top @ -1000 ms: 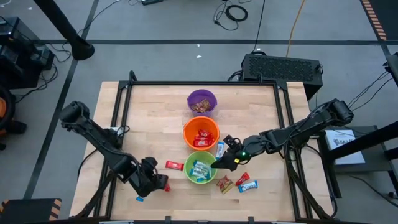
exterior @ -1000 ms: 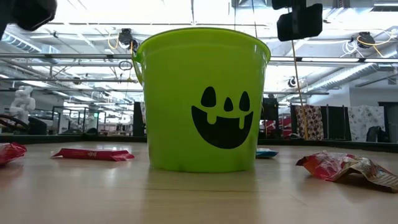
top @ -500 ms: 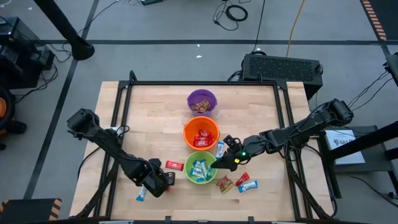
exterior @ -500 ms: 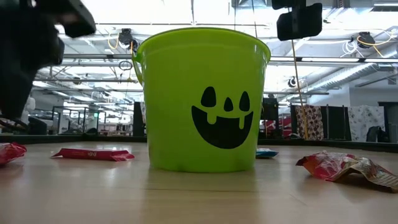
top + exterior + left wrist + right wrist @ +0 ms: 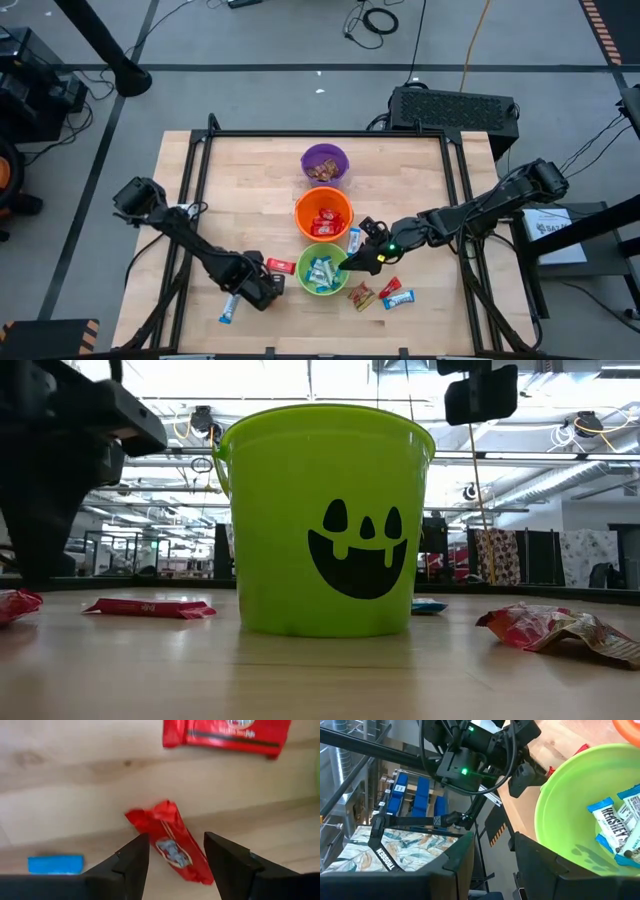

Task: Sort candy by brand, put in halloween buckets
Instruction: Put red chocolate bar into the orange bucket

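Observation:
Three bowls stand in a row: purple [image 5: 325, 163], orange [image 5: 323, 215] and light green [image 5: 321, 272], which fills the low view [image 5: 325, 520]. My left gripper [image 5: 262, 291] is open near the table's near edge. In its wrist view [image 5: 176, 842] its fingers stand on either side of a red candy bar [image 5: 172, 850] lying flat on the wood, without touching it. My right gripper [image 5: 358, 262] hovers open and empty at the green bowl's right rim [image 5: 555, 810]. Blue-and-white bars [image 5: 615, 822] lie inside that bowl.
Another red bar [image 5: 280, 265] lies left of the green bowl, and a blue one [image 5: 229, 308] lies near the left gripper. A blue-and-white bar [image 5: 355, 240] and three more bars [image 5: 385, 294] lie to the bowl's right. A black frame [image 5: 200, 180] borders the table.
My left gripper has moved toward the table's right, closer to the green bowl, and down over the red bar; in the low view its arm has come in from the left. My right arm has kept still.

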Controlling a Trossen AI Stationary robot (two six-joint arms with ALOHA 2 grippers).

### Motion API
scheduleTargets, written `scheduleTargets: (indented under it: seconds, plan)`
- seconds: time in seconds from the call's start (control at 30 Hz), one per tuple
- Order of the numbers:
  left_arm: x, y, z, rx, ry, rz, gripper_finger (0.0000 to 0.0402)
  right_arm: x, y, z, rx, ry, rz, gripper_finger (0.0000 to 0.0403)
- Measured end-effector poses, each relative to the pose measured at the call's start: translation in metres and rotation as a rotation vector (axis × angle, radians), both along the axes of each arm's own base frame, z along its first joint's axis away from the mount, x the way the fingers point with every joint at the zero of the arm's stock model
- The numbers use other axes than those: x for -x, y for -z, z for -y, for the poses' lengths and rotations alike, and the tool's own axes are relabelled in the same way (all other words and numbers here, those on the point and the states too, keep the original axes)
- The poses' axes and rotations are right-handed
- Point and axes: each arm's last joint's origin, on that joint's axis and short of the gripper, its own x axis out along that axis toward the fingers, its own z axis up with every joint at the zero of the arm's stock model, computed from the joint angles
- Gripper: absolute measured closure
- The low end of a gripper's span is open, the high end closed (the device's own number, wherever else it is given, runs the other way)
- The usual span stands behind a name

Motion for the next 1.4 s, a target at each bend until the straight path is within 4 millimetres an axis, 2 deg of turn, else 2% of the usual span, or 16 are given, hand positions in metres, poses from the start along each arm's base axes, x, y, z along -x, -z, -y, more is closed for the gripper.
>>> scheduleTargets:
  seconds: [0.17, 0.37, 0.63, 0.9, 1.03, 1.13, 1.27, 1.4]
  plan:
    - [0.002, 0.005, -0.006, -0.003, 0.027, -0.041, 0.0241, -0.001, 0.0, 0.004, 0.0, 0.013, 0.0, 0.0268]
    - [0.0, 0.006, -0.004, 0.118, 0.064, -0.062, 0.0282, -0.003, 0.0, 0.008, 0.001, 0.025, 0.0, 0.0268]
    - [0.0, 0.006, -0.005, 0.078, 0.106, -0.046, 0.0314, -0.004, 0.0, 0.012, 0.009, 0.013, 0.001, 0.0268]
    - [0.0, 0.006, -0.005, 0.065, 0.164, -0.034, 0.0391, -0.006, 0.0, 0.019, 0.012, 0.021, 0.001, 0.0268]
    - [0.0, 0.004, -0.006, 0.067, 0.166, -0.03, 0.0394, -0.007, 0.0, 0.023, 0.006, 0.004, -0.001, 0.0268]
    - [0.001, -0.007, -0.007, 0.07, 0.181, 0.01, 0.0397, -0.008, 0.0, 0.025, 0.005, 0.012, -0.001, 0.0268]
    - [0.004, -0.04, -0.011, 0.058, 0.203, 0.159, 0.0398, -0.009, 0.0, 0.03, 0.007, 0.022, 0.0, 0.0268]
    - [0.015, -0.08, -0.023, -0.005, 0.209, 0.354, 0.0398, -0.01, 0.0, 0.035, -0.001, -0.002, 0.001, 0.0268]
